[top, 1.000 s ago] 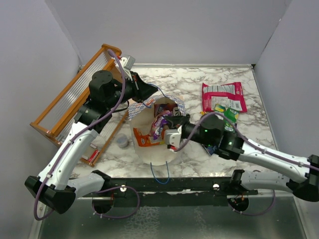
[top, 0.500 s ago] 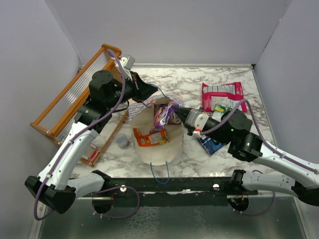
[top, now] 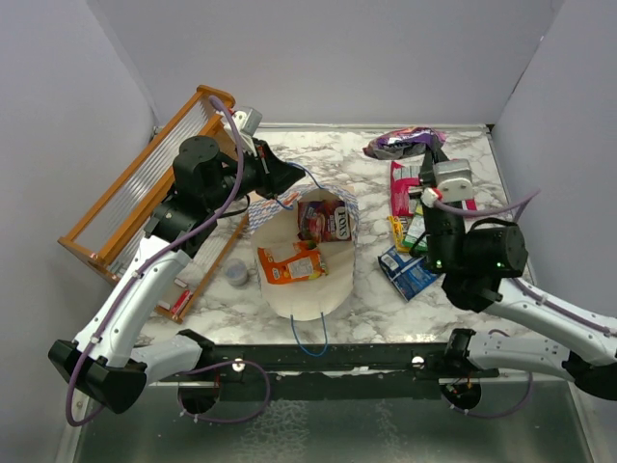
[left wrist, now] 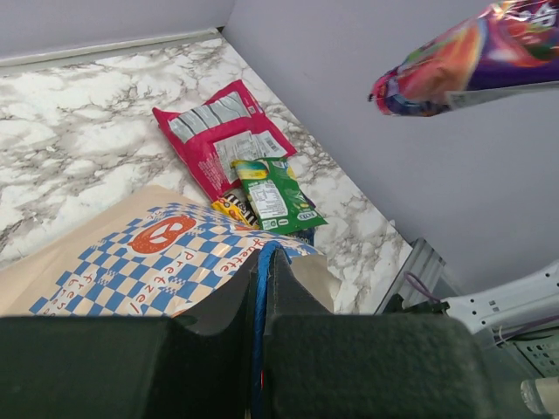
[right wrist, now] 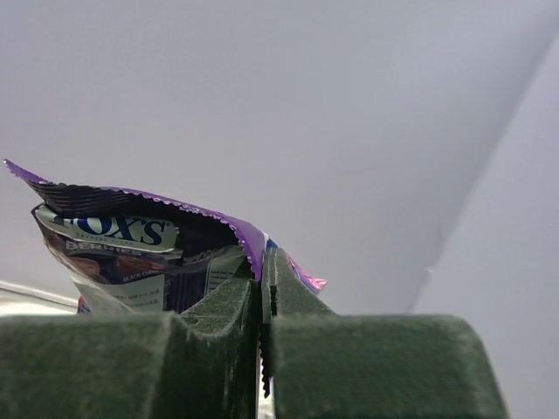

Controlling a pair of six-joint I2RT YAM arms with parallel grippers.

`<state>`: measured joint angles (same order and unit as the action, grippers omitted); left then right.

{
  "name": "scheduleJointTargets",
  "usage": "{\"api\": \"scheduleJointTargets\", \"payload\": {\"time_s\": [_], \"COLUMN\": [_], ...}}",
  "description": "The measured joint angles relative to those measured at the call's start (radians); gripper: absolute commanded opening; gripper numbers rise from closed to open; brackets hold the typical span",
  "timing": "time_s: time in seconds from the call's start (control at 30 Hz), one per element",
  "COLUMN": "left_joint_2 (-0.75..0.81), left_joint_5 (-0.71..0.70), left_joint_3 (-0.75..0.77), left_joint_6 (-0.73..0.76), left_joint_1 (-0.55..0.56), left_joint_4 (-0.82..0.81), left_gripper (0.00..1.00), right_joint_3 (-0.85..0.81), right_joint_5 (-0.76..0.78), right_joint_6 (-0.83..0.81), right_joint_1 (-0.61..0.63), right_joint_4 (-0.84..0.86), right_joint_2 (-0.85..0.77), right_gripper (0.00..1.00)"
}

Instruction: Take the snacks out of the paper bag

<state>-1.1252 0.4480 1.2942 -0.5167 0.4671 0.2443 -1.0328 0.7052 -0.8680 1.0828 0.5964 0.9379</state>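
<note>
My right arm has swung out of the paper bag (top: 301, 289) and up toward the far right. It carries the purple wrapper (top: 395, 143) that was at the bag's mouth a second ago. My left arm has not shifted.

The wrapper hangs in the air above the far right part of the table (top: 328, 149). Its long axis runs left to right and its free end points left. My right end effector (top: 425, 152) is fully closed on the wrapper's right end. In the right wrist view the two fingers pinch the crimped edge with no gap between them.

The bag sits mid-table between my arms, its mouth turned up to the overhead camera and its cream inside showing. An orange wrapper (top: 287, 267) and a red-and-white packet (top: 324, 223) lie inside it. My left end effector (top: 292, 183) is also closed tight. It grips the thin blue string handle (left wrist: 265, 258) at the bag's far-left rim, just above the checkered outside.

On the table right of the bag lies the pink-red pouch (left wrist: 220, 140). A green packet (left wrist: 272, 197) overlaps the pouch's near corner, and a yellow bar (left wrist: 231, 208) touches the green packet. The blue packet (top: 410, 273) lies nearer, partly under my right arm.
</note>
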Motion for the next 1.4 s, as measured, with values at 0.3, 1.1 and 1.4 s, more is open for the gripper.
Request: {"api": "scheduleJointTargets", "payload": {"time_s": [0.3, 1.1, 1.4], "left_joint_2": [-0.002, 0.000, 0.008], "left_joint_5": [0.000, 0.001, 0.001], "left_joint_3": [0.002, 0.003, -0.001], "left_joint_6": [0.000, -0.010, -0.011], "left_joint_1": [0.000, 0.000, 0.000], "left_joint_4": [0.002, -0.003, -0.002], "left_gripper": [0.00, 0.00, 0.00], "right_joint_3": [0.053, 0.249, 0.257], "right_joint_5": [0.086, -0.046, -0.219], "right_joint_6": [0.158, 0.788, 0.867], "right_joint_1": [-0.373, -0.920, -0.863], "right_joint_4": [-0.124, -0.557, -0.582], "right_joint_2": [0.072, 0.343, 0.459], "right_gripper": [0.01, 0.04, 0.21]}}
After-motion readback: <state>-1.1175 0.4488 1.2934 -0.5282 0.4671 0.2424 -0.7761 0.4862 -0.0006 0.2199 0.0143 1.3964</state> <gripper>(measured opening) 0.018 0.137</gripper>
